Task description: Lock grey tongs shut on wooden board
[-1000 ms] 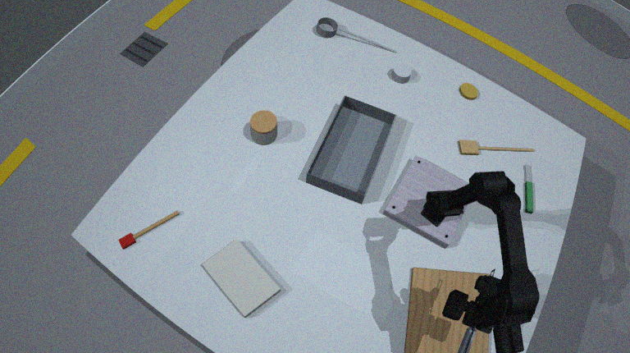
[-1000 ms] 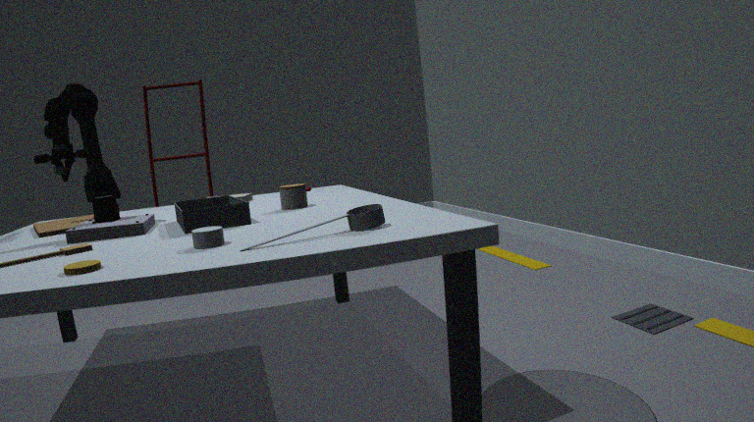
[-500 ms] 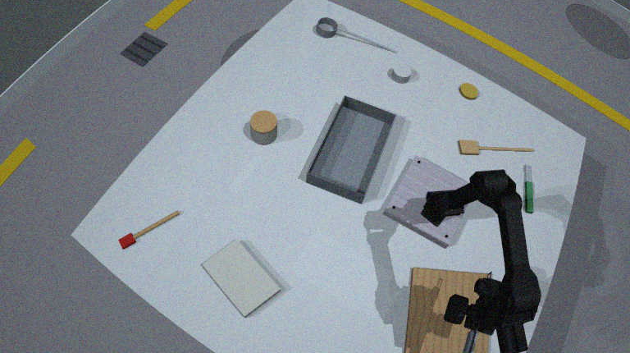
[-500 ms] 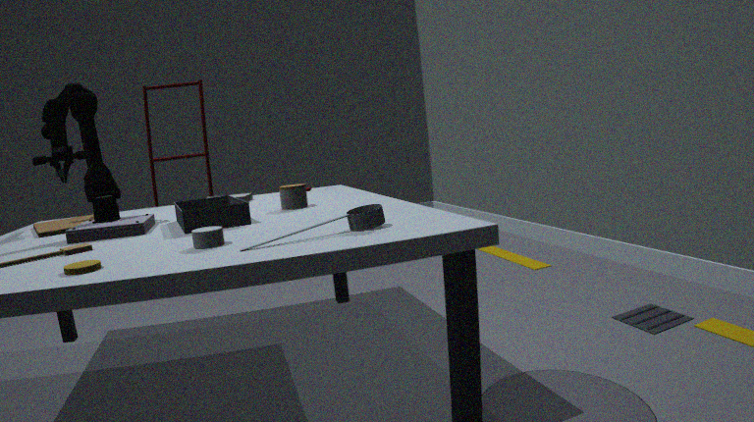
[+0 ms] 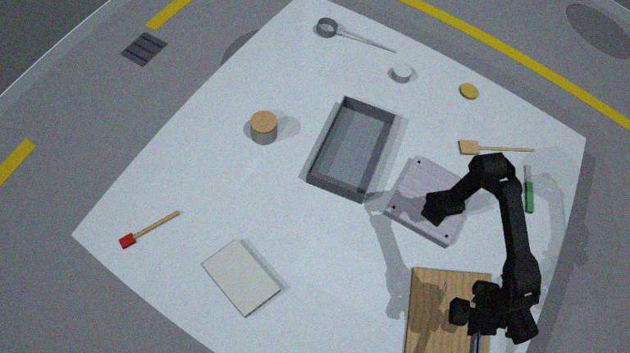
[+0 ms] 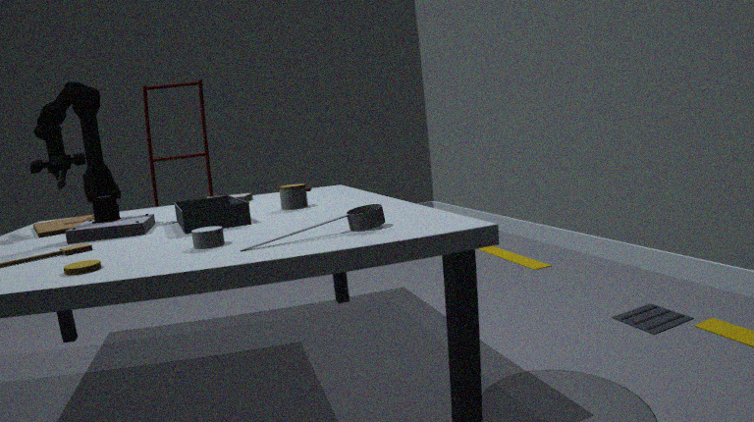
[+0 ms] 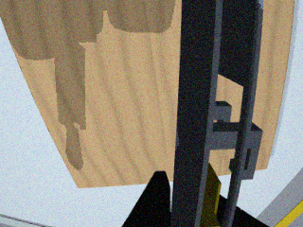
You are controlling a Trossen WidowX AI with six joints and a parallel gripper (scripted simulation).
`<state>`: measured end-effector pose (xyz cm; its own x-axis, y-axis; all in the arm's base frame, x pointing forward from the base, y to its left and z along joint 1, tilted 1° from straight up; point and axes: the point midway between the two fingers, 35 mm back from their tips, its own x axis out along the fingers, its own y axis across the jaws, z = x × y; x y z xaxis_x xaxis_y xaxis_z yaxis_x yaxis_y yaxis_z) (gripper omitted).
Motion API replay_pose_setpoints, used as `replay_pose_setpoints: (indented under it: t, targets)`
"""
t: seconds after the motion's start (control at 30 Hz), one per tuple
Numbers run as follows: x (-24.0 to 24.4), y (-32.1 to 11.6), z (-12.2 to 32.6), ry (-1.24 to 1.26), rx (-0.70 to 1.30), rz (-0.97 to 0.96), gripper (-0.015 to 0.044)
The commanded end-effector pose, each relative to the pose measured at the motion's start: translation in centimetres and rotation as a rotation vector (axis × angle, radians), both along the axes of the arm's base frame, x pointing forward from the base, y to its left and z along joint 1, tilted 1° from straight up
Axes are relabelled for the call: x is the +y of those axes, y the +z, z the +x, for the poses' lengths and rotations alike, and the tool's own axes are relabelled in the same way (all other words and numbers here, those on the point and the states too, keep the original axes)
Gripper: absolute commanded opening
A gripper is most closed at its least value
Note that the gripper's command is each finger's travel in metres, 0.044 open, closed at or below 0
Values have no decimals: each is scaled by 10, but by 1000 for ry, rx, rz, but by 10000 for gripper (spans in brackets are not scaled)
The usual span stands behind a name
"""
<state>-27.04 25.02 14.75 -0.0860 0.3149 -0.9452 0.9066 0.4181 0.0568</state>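
The gripper (image 5: 474,333) (image 6: 61,183) (image 7: 169,181) is nearly closed, clamped on the grey tongs (image 5: 474,343) (image 7: 194,118), whose long arms run close together between the black fingertips in the wrist view. A yellow strip (image 7: 211,199) shows low between those arms, beside a small grey bracket-like piece (image 7: 251,147) at the hinge area. The tongs are up off the wooden board (image 5: 429,302) (image 6: 55,226) (image 7: 128,118), held above it; whether their lock has caught cannot be told. No lettering or brand can be made out on anything in sight. In the top view the board lies at the near right of the table (image 5: 185,181) (image 6: 311,234), its near part cut off by the picture's edge. The arm's base plate (image 5: 411,177) (image 6: 111,229) sits beyond it, a gap of table between the two. The roasting tin (image 5: 334,186) (image 6: 214,214) stands farther off, just left of that plate, with nothing lying across it. The cream slab (image 5: 241,277) is well apart on the left, leaving a wide stretch of table between it and the board, while the table's right edge runs near the arm.
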Motion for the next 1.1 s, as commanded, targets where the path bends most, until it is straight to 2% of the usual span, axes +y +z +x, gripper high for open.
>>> replay_pose_setpoints:
  t: [0.0, 1.07]
  targets:
    - [0, 5, -2, 20, 32, 86, -150]
    - [-17, 9, 0, 29, 248, 595, -150]
